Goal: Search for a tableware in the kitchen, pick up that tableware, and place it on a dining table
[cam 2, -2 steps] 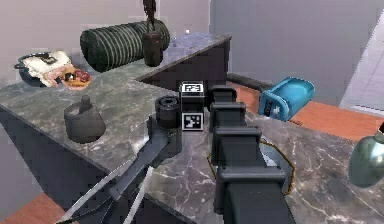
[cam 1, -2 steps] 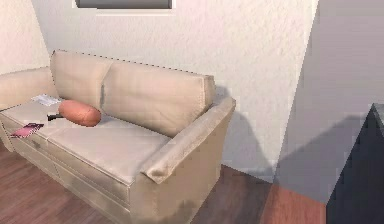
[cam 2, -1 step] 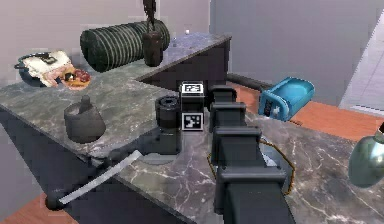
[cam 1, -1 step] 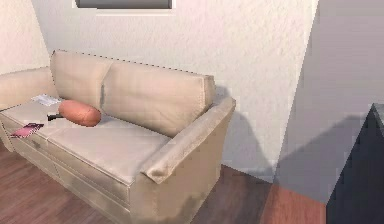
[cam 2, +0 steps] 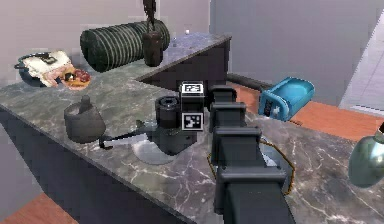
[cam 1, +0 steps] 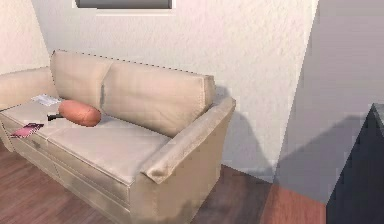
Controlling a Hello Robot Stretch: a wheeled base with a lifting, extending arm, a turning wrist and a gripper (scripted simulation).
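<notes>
Arm side view: grey disc (cam 2: pixel 148 153) on countertop (cam 2: pixel 40 105) at claw (cam 2: pixel 113 141); cannot tell whether it holds anything.

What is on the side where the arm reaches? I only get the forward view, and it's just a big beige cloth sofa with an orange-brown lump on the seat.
Observer: A grey marbled stone countertop is there, and the dark square arm bar reaches out over it.
Operator: Is there any dish stuff on it?
Observer: A dull grey jug-shaped vessel stands on it, toward the arm side view's left.
Operator: Has the gripper got something?
Observer: I cannot tell whether the gripper holds anything. A pale grey flat round shape lies on the counter right at it.
</notes>
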